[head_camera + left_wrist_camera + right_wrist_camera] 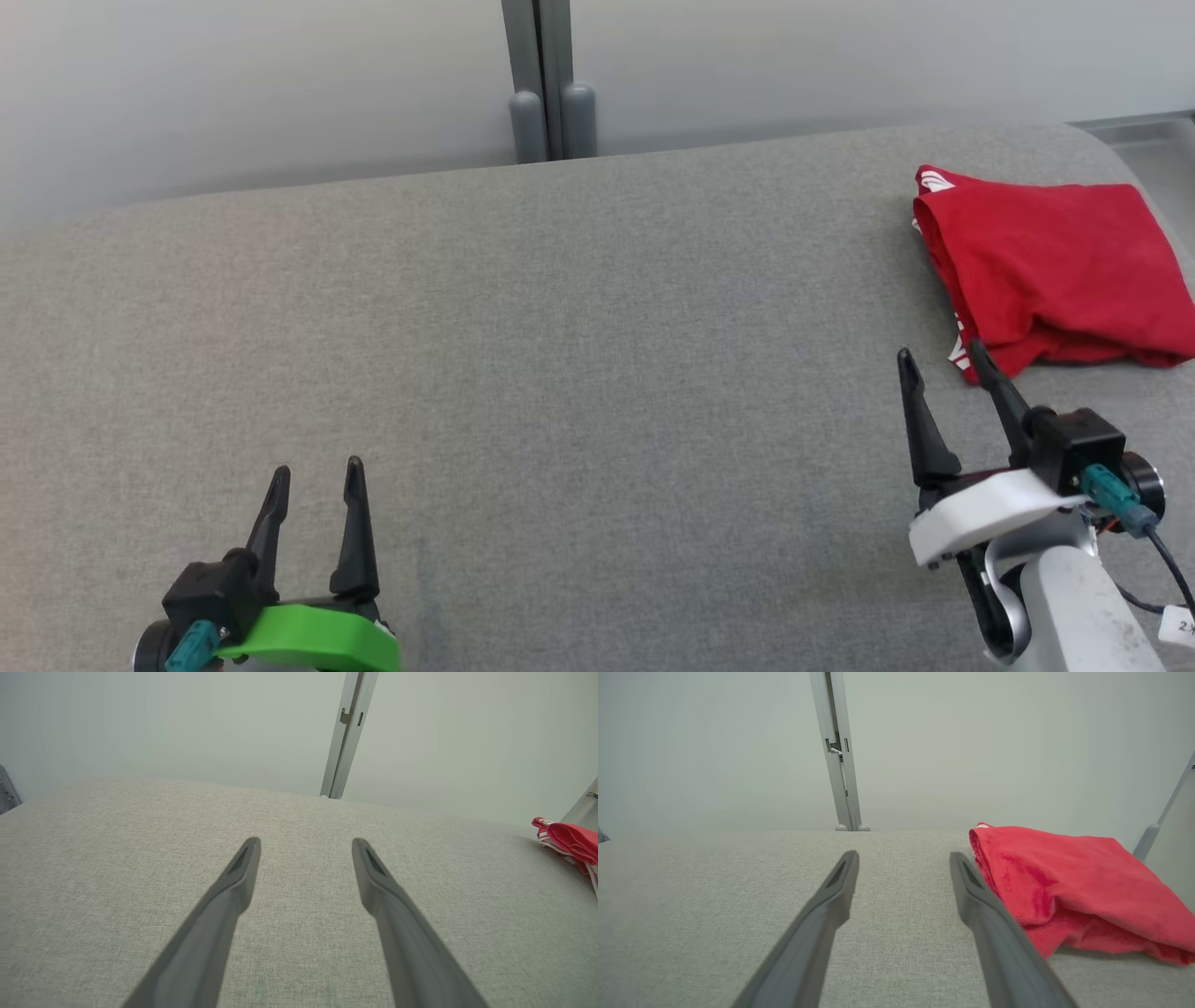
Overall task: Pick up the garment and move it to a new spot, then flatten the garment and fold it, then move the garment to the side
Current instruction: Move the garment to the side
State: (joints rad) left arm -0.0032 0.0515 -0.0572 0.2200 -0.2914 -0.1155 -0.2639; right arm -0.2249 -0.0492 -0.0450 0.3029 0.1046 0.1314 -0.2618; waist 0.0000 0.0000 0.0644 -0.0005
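The garment (1055, 266) is red with white markings and lies folded in a compact bundle at the far right of the grey fabric surface (579, 373). My right gripper (941, 353) stands open just in front of the garment's near left corner, nothing between its fingers. In the right wrist view the garment (1073, 886) lies right of the open right gripper (903, 855), its edge beside the right finger. My left gripper (316, 469) is open at the lower left, far from the garment. The left wrist view shows the open left gripper (306, 841) over bare fabric, with the garment (570, 842) at the right edge.
A pale wall with a grey vertical post (549, 79) rises behind the surface. A grey frame (1148, 140) sits at the far right corner, past the garment. Broad bare fabric stretches across the middle and left.
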